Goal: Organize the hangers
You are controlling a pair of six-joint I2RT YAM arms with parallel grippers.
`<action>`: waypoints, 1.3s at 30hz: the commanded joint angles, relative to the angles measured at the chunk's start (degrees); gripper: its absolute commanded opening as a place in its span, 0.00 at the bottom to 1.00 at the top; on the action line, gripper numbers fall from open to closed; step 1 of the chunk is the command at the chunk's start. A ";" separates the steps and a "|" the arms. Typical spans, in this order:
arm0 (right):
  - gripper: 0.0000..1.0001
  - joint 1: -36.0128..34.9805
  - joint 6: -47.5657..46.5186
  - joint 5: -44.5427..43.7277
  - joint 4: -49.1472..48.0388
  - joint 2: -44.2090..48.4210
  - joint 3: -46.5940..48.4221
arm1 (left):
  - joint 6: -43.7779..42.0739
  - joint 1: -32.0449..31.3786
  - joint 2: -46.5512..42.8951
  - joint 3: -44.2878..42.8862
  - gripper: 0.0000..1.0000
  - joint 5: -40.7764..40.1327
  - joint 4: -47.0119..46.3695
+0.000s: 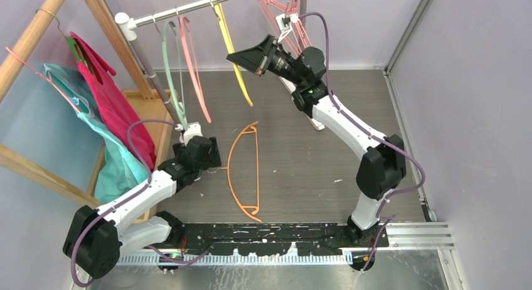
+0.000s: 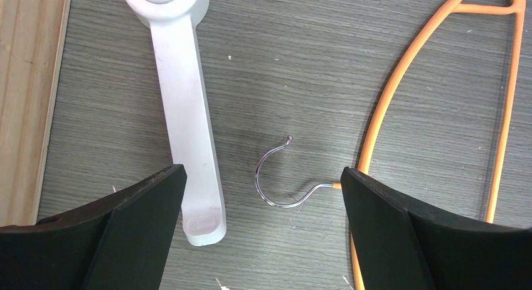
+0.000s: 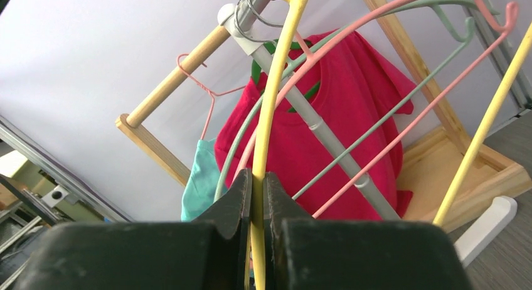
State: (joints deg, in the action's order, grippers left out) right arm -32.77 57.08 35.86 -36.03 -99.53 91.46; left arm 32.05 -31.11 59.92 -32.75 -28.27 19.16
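An orange hanger (image 1: 243,172) lies flat on the grey table; in the left wrist view it (image 2: 384,108) sits at the right with its metal hook (image 2: 276,180) between my fingers. My left gripper (image 1: 209,164) is open, low over that hook, touching nothing. My right gripper (image 1: 233,56) is raised and shut on the yellow hanger (image 1: 243,89), whose bar (image 3: 276,95) passes between its jaws and reaches up to the grey rail (image 1: 188,10). A pale green hanger (image 1: 168,70) and a pink one (image 1: 191,70) hang on that rail. Pink wire hangers (image 1: 282,14) hang at the back right.
A wooden rack (image 1: 37,26) at the left carries magenta (image 1: 113,102) and teal (image 1: 119,164) garments on hangers. The rail stand's white foot (image 2: 188,114) lies just left of the hook. A wooden base (image 2: 25,83) borders the table's left side.
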 commanded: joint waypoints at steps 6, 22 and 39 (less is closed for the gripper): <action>0.01 -1.12 5.26 0.53 -7.88 -9.16 14.20 | -0.87 0.18 -0.10 -2.25 0.98 -2.03 -0.97; 0.01 -6.47 -3.23 0.09 2.54 -13.32 16.63 | -0.61 0.18 -0.59 -1.59 0.98 -2.32 -1.00; 0.47 -7.09 -11.66 -4.53 7.17 -3.92 1.94 | -0.15 0.18 -1.53 -1.44 0.98 -2.31 0.17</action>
State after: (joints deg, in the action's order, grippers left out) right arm -39.53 51.09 33.45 -30.70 -110.59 97.62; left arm 31.94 -31.09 59.77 -32.77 -28.75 19.25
